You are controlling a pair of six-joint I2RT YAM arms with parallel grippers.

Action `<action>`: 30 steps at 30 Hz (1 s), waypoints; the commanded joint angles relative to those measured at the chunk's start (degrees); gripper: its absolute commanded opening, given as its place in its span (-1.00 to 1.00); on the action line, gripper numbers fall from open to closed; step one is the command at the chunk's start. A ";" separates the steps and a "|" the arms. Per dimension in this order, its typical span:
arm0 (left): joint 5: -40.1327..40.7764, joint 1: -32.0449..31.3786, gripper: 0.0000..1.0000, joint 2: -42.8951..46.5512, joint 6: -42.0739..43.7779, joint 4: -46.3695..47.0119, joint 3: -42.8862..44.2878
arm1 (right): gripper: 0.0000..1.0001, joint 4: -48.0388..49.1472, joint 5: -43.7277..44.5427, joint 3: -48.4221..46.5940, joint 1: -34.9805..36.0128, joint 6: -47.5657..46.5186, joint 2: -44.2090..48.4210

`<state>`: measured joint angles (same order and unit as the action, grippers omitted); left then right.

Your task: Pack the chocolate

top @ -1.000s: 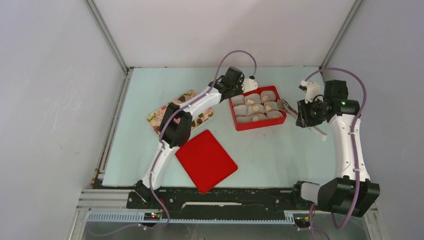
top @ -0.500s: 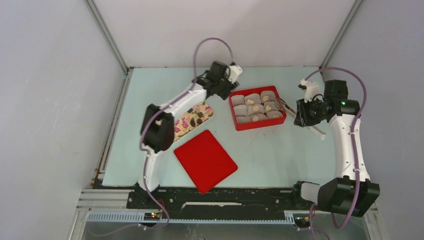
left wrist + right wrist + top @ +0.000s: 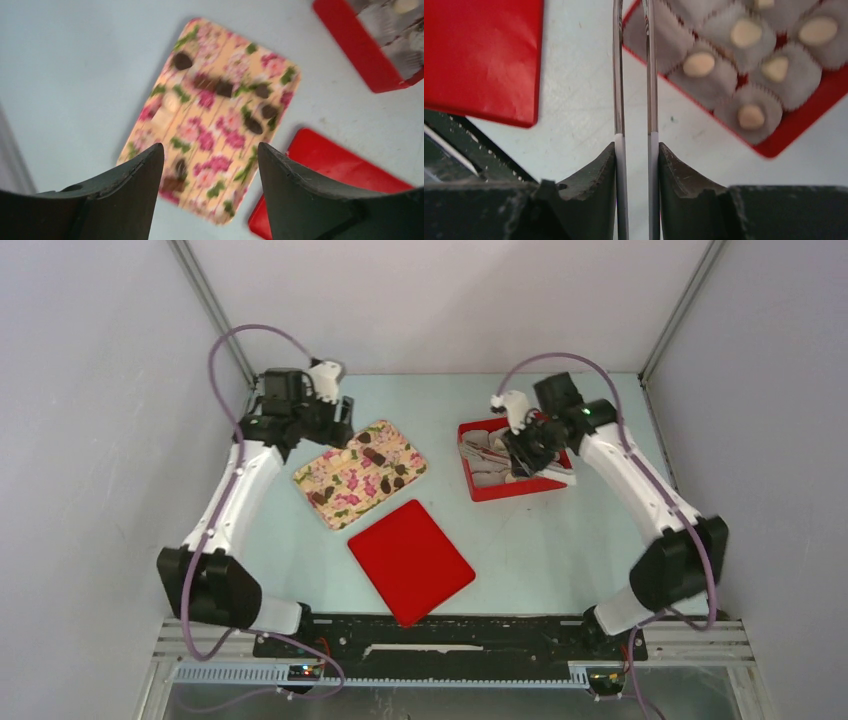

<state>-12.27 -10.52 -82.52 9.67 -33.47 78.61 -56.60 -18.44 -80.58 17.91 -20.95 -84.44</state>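
Observation:
Dark chocolate lumps (image 3: 372, 453) lie on the flower-print tray (image 3: 345, 485); in the left wrist view several dark ones (image 3: 182, 61) and a pale one (image 3: 170, 102) show, blurred. My left gripper (image 3: 335, 420) hangs open and empty above the tray's far left end (image 3: 210, 147). My right gripper (image 3: 522, 445) is over the red box (image 3: 520, 490), shut on metal tongs (image 3: 618, 75) whose two arms reach past the box's corner; the tips are over the box's left side. Pale chocolates (image 3: 699, 64) sit in white paper cups inside the box (image 3: 804, 127).
The red lid (image 3: 411, 560) lies flat in front of the tray and the box; it also shows in the left wrist view (image 3: 330, 165) and the right wrist view (image 3: 484, 55). Grey walls enclose the table on three sides.
My left arm has swung left from the red box's far corner to the tray's far side. My right arm has moved left from the right of the box to above it, tongs in hand.

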 commanded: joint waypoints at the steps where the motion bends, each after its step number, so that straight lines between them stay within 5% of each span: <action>1: -3.22 8.85 0.48 8.03 4.37 -11.86 -2.24 | -0.34 2.41 -0.41 -12.21 5.66 1.04 -9.77; 5: -3.04 15.85 0.56 19.40 3.66 -11.62 -9.72 | -0.33 1.14 -0.09 -25.37 11.89 1.35 -21.70; 13: -2.52 17.09 0.62 35.20 1.49 -10.56 -22.40 | -0.27 -5.66 -0.11 -52.62 18.21 3.15 -43.40; 30: -2.51 17.64 0.64 36.35 1.67 -7.72 -25.60 | -0.07 -2.95 5.63 -57.36 21.91 5.29 -51.97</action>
<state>-13.78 6.57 -46.26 11.86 -43.75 54.33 -61.23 -14.74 -134.15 39.94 -16.91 -135.06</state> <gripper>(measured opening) 0.816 0.459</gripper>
